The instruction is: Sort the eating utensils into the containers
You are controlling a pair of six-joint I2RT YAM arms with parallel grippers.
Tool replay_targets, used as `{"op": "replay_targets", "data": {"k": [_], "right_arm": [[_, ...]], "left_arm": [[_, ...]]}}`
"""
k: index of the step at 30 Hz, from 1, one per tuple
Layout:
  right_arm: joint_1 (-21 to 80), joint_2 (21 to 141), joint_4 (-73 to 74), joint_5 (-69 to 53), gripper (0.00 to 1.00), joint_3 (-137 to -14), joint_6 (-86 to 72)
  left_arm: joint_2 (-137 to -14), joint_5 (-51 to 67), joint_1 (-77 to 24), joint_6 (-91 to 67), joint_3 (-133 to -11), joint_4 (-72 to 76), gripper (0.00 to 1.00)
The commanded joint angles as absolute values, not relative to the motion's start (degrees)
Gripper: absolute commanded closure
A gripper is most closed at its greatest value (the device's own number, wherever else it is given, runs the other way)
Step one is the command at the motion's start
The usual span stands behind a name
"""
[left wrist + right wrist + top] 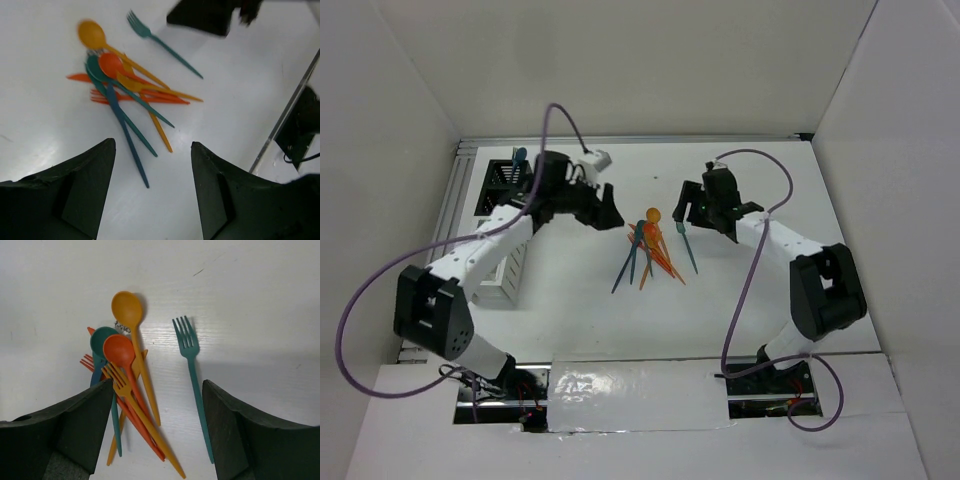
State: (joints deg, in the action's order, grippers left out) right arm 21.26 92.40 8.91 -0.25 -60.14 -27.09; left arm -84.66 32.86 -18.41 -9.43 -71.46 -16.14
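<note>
Tangled orange, teal utensils (120, 352), teal fork (186, 340) beside, left end effector (152, 150) released, right end effector (157, 387) released

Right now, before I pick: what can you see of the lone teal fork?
The fork is teal, thin matte plastic by its look, and one piece: four tines, a narrow neck and a long slim handle. It looks whole. It lies flat on the white table, beside but apart from the pile of orange and teal utensils, tines pointing the same way as the spoon bowls. Nothing touches it. The right gripper is open near it, not gripping.
</note>
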Motion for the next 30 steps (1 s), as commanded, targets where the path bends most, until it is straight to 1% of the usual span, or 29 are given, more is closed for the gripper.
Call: {"op": "replay_targets", "data": {"k": [1, 5, 9, 13, 21, 25, 30], "right_arm": [[19.3, 87.5, 9.1, 0.3, 0.21, -58.2, -26.0], [17.3, 85.3, 8.5, -0.9, 0.21, -55.5, -26.8], [16.1, 84.1, 8.5, -0.9, 0.20, -54.2, -26.9], [15.3, 83.7, 8.0, -0.9, 0.20, -53.1, -27.0], [14.6, 83.8, 7.5, -2.0, 0.20, -51.9, -27.2], [14.6, 84.1, 7.5, -2.5, 0.20, -51.9, -27.3], [14.4, 84.1, 7.5, -2.5, 0.20, -51.9, -27.3]], "left_arm": [[-91.2, 25.8, -24.0, -10.8, -71.1, -22.8, 0.26], [-97.4, 21.3, -27.9, -12.1, -70.9, -23.3, 0.30], [-102.7, 20.7, -30.8, -12.0, -72.3, -22.4, 0.30], [-104.5, 20.2, -31.0, -12.7, -72.9, -21.6, 0.32], [-107.4, 16.6, -31.0, -13.5, -72.5, -19.7, 0.40], [-108.5, 15.3, -31.2, -13.2, -72.9, -19.2, 0.42], [-109.6, 13.1, -31.4, -12.9, -73.6, -18.9, 0.47]]}}
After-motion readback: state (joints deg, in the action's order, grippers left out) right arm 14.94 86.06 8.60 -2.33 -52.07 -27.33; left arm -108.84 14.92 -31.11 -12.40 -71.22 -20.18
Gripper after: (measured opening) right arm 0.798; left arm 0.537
